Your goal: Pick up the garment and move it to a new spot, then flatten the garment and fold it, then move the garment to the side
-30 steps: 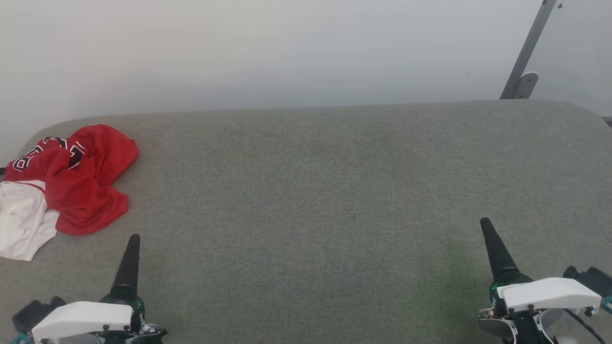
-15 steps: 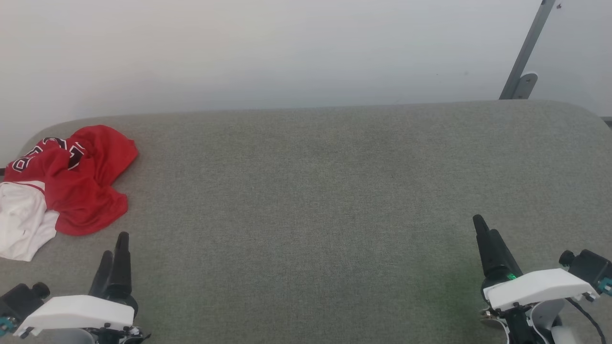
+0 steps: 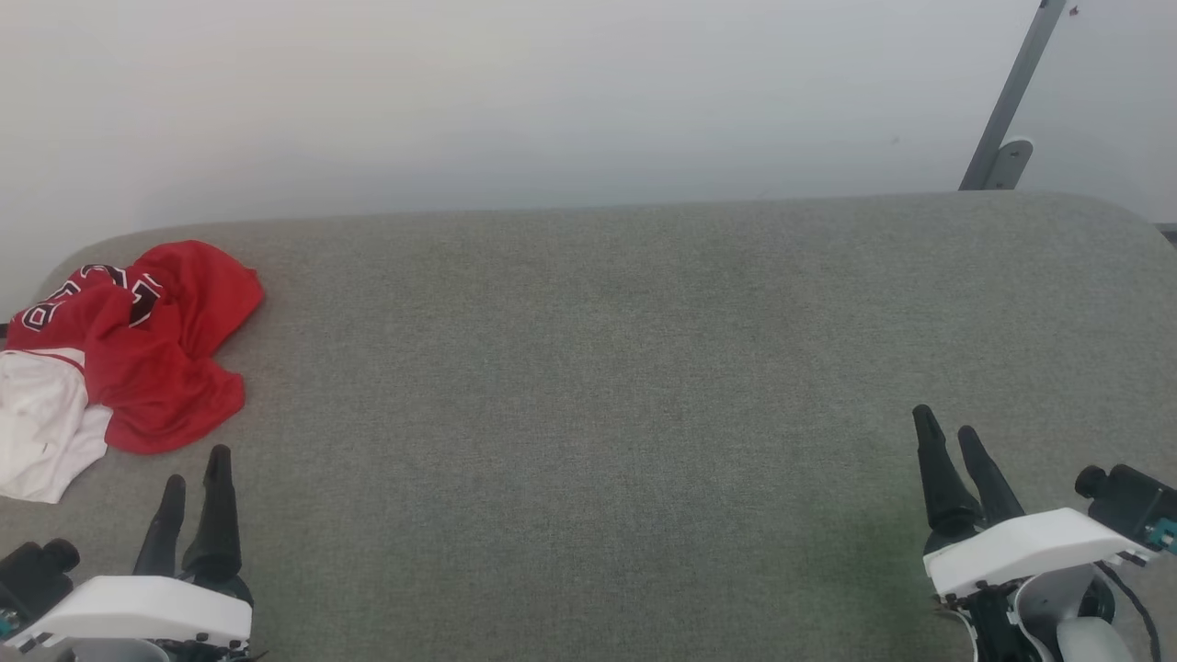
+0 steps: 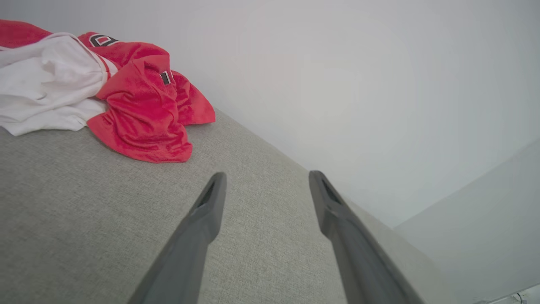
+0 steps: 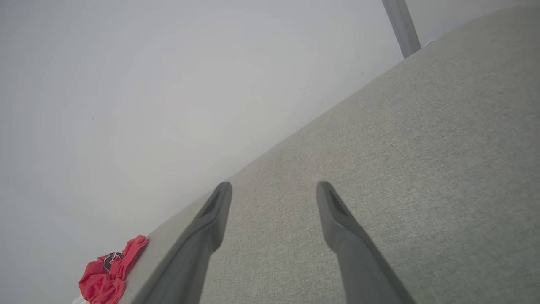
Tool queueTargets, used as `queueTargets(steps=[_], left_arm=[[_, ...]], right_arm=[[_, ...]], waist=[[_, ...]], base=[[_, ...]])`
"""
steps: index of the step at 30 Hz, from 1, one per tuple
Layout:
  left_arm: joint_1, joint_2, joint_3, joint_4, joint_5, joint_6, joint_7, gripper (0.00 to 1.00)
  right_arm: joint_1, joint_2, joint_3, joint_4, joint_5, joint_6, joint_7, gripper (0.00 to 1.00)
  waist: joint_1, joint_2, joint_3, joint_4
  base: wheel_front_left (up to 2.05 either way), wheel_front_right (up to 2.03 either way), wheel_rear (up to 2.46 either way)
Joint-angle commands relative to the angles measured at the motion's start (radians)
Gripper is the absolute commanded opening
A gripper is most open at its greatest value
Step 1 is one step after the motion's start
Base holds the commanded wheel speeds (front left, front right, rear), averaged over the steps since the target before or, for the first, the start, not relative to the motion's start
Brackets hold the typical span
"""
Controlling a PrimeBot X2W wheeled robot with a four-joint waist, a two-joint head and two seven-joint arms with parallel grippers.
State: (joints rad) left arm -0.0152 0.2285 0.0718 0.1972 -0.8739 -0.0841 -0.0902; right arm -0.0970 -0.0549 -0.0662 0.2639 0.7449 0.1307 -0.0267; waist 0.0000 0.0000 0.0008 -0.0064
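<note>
Both just rolled at the wrist: the left gripper (image 3: 196, 465) and right gripper (image 3: 945, 421) now show two spread, empty fingers each. The garment (image 3: 156, 368) lies crumpled at middle left of the frame, untouched, so pickup's probably next.

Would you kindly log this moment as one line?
garment: crumpled, far left | left gripper: open, empty | right gripper: open, empty
</note>
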Motion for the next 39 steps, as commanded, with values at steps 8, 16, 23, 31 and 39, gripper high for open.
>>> queueTargets(steps=[8, 16, 23, 31, 39], left_arm=[[0.008, 0.017, 0.011, -0.027, 0.101, -0.024, -0.034, 1.0], [0.016, 0.02, 0.018, -0.045, 0.181, -0.036, -0.056, 1.0], [0.029, 0.03, 0.006, -0.057, 0.229, -0.043, -0.074, 1.0], [0.037, 0.052, -0.013, -0.065, 0.255, -0.046, -0.091, 1.0], [0.048, 0.087, -0.041, -0.069, 0.271, -0.046, -0.11, 1.0]], right_arm=[[-0.029, -0.009, 0.01, -0.021, -0.115, 0.0, -0.025, 1.0], [-0.028, -0.01, 0.013, -0.03, -0.205, 0.0, -0.042, 1.0], [-0.027, -0.008, 0.018, -0.04, -0.276, 0.0, -0.051, 1.0], [-0.027, -0.008, 0.023, -0.048, -0.344, 0.0, -0.066, 1.0], [-0.026, -0.009, 0.032, -0.049, -0.414, 0.0, -0.085, 1.0]], waist=[[0.0, 0.0, 0.001, -0.001], [0.0, 0.0, 0.001, -0.002], [0.0, 0.0, 0.001, -0.003], [0.0, 0.0, 0.0, -0.002], [0.0, 0.0, 0.001, -0.003]], base=[[0.0, 0.0, 0.0], [0.0, 0.0, 0.0], [0.0, 0.0, 0.0], [0.0, 0.0, 0.0], [0.0, 0.0, 0.0]])
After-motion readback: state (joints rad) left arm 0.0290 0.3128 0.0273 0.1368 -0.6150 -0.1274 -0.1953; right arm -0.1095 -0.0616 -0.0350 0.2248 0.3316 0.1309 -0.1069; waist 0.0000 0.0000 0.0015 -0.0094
